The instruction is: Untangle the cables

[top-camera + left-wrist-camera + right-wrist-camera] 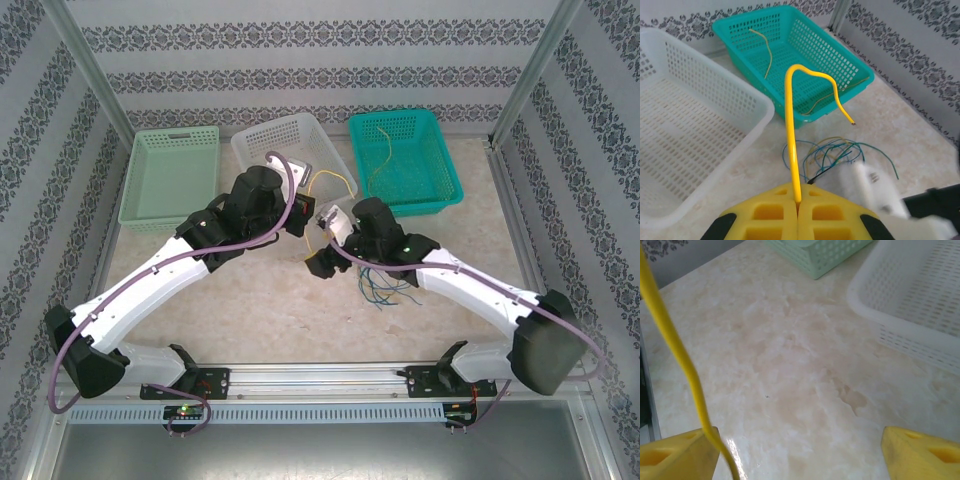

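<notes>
My left gripper point(797, 202) is shut on a thick yellow cable point(790, 125) that rises from the jaws and hooks over to the right; from above, the gripper point(300, 215) sits in front of the white basket. A loose tangle of thin blue, green and yellow cables point(835, 152) lies on the table, beside my right arm point(385, 285). My right gripper point(800, 460) is open wide above bare table. A yellow cable point(680, 355) runs past its left finger point(675, 455) without being clamped. Two thin yellow cables point(767, 50) lie in the teal basket point(850, 62).
Three baskets stand along the back: light green point(170, 175) on the left, white point(285, 145) in the middle, teal point(440, 165) on the right. The two wrists are close together at the table's centre. Patterned walls and metal posts enclose the table.
</notes>
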You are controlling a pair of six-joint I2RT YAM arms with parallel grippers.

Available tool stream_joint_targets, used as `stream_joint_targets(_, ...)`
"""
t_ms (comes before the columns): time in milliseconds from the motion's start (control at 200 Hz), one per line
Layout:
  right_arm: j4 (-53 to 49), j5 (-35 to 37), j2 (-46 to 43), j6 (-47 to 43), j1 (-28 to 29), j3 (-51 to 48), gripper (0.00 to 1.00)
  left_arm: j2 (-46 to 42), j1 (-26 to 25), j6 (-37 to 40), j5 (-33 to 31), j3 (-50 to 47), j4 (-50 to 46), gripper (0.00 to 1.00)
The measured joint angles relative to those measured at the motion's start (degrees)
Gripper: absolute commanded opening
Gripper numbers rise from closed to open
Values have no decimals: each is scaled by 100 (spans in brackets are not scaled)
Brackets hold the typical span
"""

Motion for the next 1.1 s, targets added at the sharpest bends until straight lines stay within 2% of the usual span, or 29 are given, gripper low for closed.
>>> stream_joint_targets(95, 42, -48, 229, -48, 81, 61, 57, 0, 55, -59, 37, 0, 179, 5)
stream_joint_targets(245, 44, -48, 326, 44, 146, 61, 17, -42, 264, -260, -105, -107, 605, 7)
stream_joint_targets(425, 131, 105, 168, 632, 28, -68, 0, -212, 452, -535, -393, -575, 1217, 14)
stream_joint_targets(490, 129, 107, 72, 835, -122, -83, 0, -151, 479, -632, -391, -619, 1370, 21)
stream_joint_targets(659, -28, 107, -52, 1132, -487, 74, 0, 203, 483, -815, -365, -605, 1694, 73)
stream_joint_targets(694, -140, 107, -52, 1143, -586, 170, 0, 275, 485, -824, -374, -597, 1703, 86)
stream_joint_targets(714, -219, 109, -52, 1143, -645, 245, 0, 313, 487, -855, -380, -590, 1705, 98)
stream_joint_targets(724, -256, 109, -52, 1132, -673, 271, 0, 323, 487, -826, -382, -590, 1705, 100)
stream_joint_targets(909, -894, 109, 94, 929, -1707, 1193, 0, 387, 487, -706, -557, -549, 1703, 100)
stream_joint_targets(1099, -1185, 61, 951, 612, -2723, 2371, 0, 380, 490, -535, -675, -529, 1681, 100)
